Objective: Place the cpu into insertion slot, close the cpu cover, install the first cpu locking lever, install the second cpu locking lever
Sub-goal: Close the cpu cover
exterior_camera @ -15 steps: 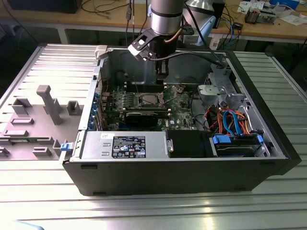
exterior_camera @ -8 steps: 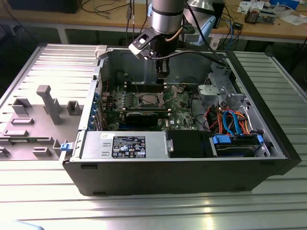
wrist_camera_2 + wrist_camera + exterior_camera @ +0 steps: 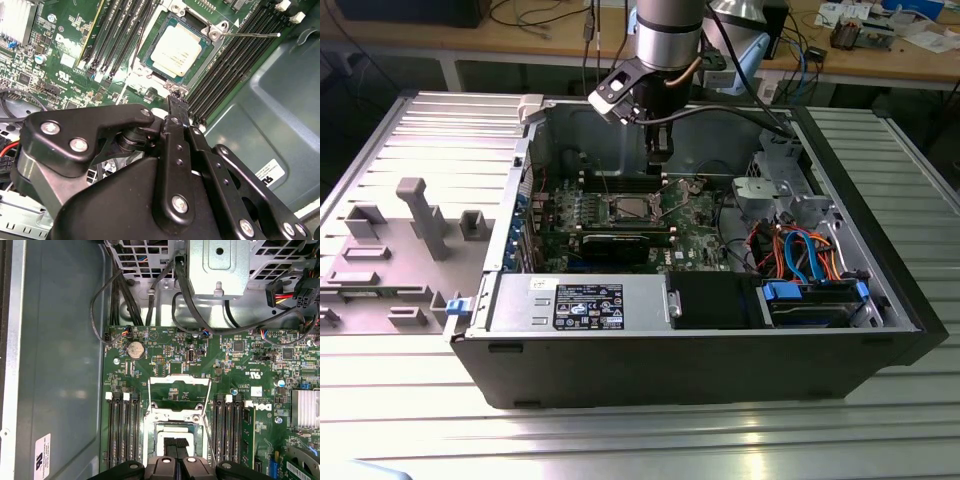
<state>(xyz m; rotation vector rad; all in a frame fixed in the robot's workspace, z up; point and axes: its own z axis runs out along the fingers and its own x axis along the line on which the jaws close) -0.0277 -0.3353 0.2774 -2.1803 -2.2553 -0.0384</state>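
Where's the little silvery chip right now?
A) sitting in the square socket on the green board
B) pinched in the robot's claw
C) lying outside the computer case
A: the cpu lies flat in the insertion slot, clear of the gripper.

cpu (image 3: 176, 50) is seated flat in the insertion slot (image 3: 212, 34), silvery-grey top facing up, square to the silver rim, just ahead of and below the gripper (image 3: 178, 102) tips. cpu cover (image 3: 180, 379) is open: thin silver frame with a square cut-out, off the slot on the side away from the gripper, exact tilt hard to judge. One locking lever (image 3: 252, 35), a thin wire rod, sits unlatched, angled out beside the slot
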